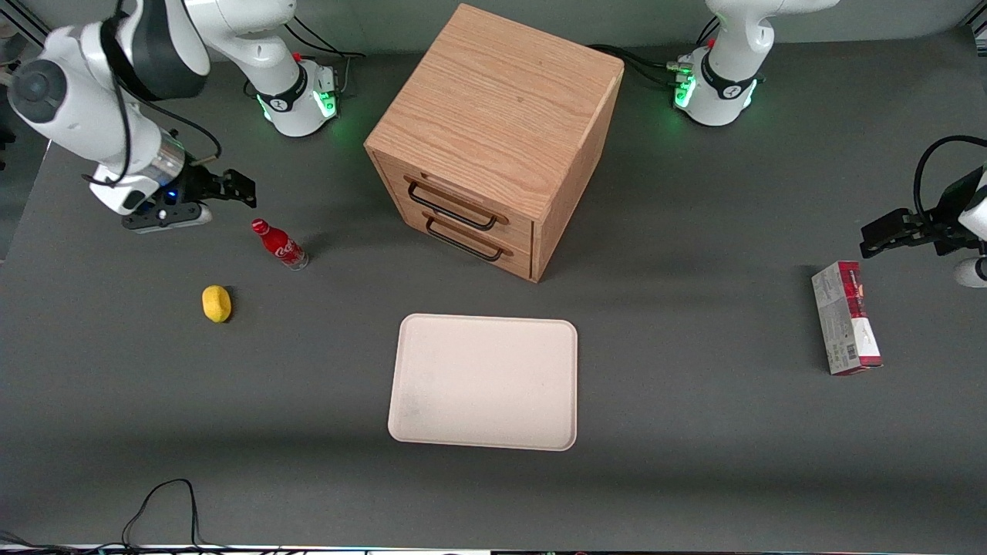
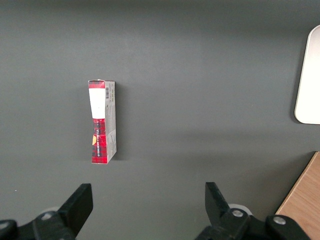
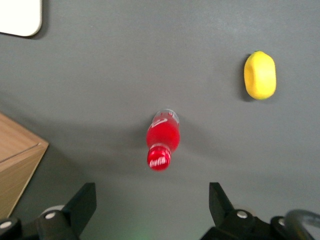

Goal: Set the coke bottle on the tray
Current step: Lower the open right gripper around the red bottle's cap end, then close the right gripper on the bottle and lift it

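**Bottle stands on the table, tray bare**

The bottle stands upright on the dark table, toward the working arm's end of it, with nothing touching it. The gripper hangs in the air near the bottle, a little farther from the front camera than it, its fingers spread wide apart and holding nothing. The wrist camera looks down on the bottle's red cap between those fingers. A yellow lump lies near the bottle, nearer the front camera. The tray lies flat, well apart from the bottle, in front of the wooden drawer box. A red and white carton lies toward the parked arm's end.
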